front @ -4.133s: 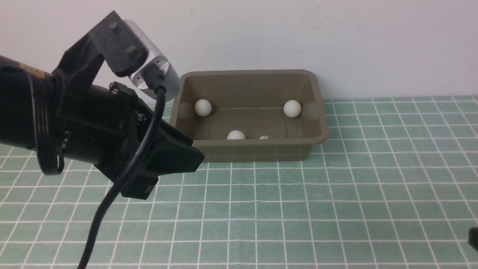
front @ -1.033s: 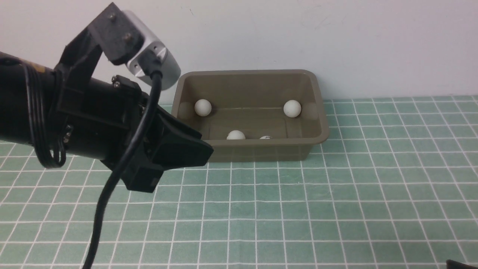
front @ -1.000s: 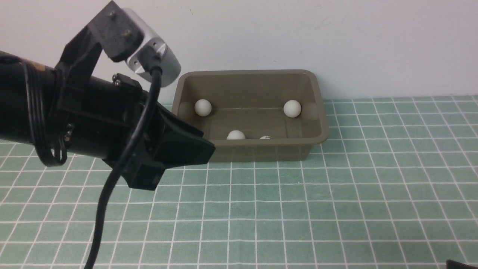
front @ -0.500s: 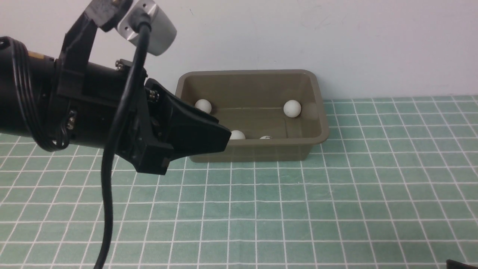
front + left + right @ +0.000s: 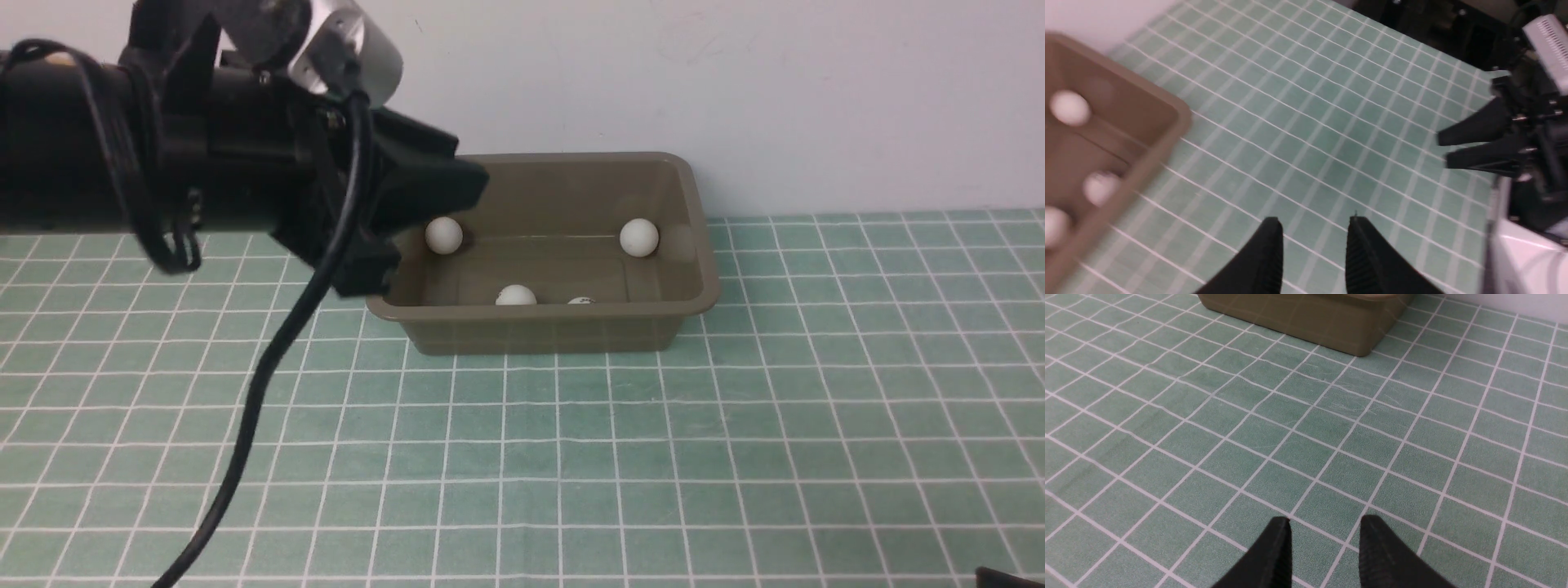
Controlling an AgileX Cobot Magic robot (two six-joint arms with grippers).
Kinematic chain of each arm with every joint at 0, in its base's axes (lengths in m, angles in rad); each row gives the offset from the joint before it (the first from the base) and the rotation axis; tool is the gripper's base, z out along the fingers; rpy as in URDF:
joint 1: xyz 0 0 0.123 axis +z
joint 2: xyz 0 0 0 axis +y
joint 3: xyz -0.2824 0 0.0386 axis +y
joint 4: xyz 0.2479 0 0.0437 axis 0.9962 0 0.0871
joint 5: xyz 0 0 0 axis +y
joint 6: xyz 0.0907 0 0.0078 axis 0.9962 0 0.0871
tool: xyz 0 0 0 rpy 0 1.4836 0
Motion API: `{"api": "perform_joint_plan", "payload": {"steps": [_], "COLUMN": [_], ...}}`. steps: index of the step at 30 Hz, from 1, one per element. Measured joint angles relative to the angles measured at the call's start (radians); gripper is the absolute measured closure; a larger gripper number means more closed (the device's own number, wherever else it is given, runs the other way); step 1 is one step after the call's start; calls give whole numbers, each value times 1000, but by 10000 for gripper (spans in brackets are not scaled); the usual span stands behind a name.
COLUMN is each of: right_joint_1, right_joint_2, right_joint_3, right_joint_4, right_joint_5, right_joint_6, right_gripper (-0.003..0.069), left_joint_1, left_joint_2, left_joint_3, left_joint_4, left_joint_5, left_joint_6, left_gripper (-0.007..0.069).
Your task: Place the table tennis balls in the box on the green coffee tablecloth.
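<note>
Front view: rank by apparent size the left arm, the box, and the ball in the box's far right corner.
1. Left arm: largest as seen, though it sits much nearer the camera, so true size is unsure.
2. Box: clearly next.
3. Far right ball: smallest by far, lying inside the box.

Four white table tennis balls point(image 5: 638, 237) lie inside the olive-brown box point(image 5: 545, 331) on the green coffee tablecloth point(image 5: 653, 457).

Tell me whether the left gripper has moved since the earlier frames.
Yes. The left gripper has risen from beside the box's near-left corner to above its left rim.
</note>
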State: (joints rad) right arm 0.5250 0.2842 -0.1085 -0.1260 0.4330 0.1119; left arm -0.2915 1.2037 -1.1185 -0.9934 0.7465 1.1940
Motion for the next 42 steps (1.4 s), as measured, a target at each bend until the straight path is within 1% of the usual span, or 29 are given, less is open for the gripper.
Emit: {"api": "perform_joint_plan", "payload": {"steps": [1,4,5,6,8,11,13,17,23,28,29,33,37,38,39,41,42], "right_joint_1": [0,0,0,0,0,0,0,0,0,0,0,0,0,0,0,0,0], "right_joint_2": [0,0,0,0,0,0,0,0,0,0,0,0,0,0,0,0,0], "right_joint_3": [0,0,0,0,0,0,0,0,0,0,0,0,0,0,0,0,0], "right_joint_4": [0,0,0,0,0,0,0,0,0,0,0,0,0,0,0,0,0], "right_joint_5": [0,0,0,0,0,0,0,0,0,0,0,0,0,0,0,0,0], "right_joint_6": [0,0,0,0,-1,-6,-8,-9,-9,-9,-9,-9,-9,-9,-9,-9,-9], "right_gripper": [435,435,435,435,435,435,435,435,435,435,435,435,435,435,435,435,435], "left_joint_1": [0,0,0,0,0,0,0,0,0,0,0,0,0,0,0,0,0], "left_joint_2": [16,62,62,84,93,79,41,-111,-396,-555,-593,-637,-648,-648,-648,-647,-646], "left_joint_3": [0,0,0,2,3,4,9,31,78,110,116,129,163,179,186,221,242], "left_joint_4": [-18,-75,-75,-100,-116,-125,-125,-110,-63,14,46,110,216,260,279,369,420], "left_joint_5": [-70,-241,-252,-329,-373,-386,-372,-288,-113,27,66,128,144,140,137,121,100], "left_joint_6": [17,15,15,11,8,8,8,8,8,7,2,-19,-120,-171,-195,-293,-373], "left_gripper": [419,419,419,419,419,419,419,419,419,419,419,419,419,419,419,419,419]}}
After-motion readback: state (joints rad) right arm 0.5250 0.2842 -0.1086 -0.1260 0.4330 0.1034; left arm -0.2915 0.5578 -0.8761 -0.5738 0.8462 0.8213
